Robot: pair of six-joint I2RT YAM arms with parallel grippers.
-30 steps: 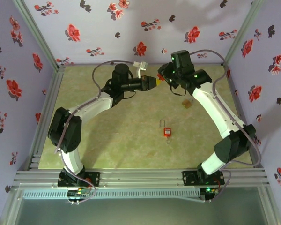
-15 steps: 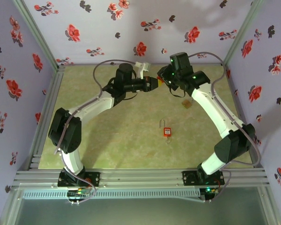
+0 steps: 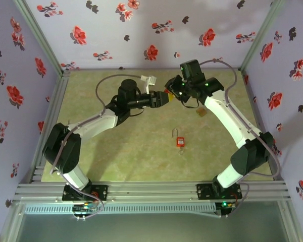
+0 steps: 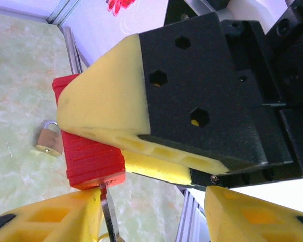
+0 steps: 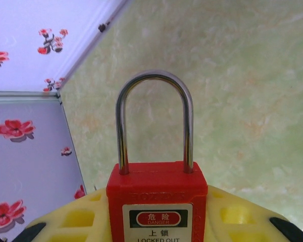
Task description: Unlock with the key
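- Left wrist view: left gripper (image 4: pixel 151 217) at six o'clock is gaping released; unheld key (image 4: pixel 108 214) may be slipping out.
- Right gripper (image 3: pixel 174 86) is grasping the padlock (image 4: pixel 91 161).

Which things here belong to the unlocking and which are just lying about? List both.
Job: held red padlock; key at its base; right gripper clamping it; left gripper, open by the key.
Lying about: brass padlock; loose red padlock, both on the table.
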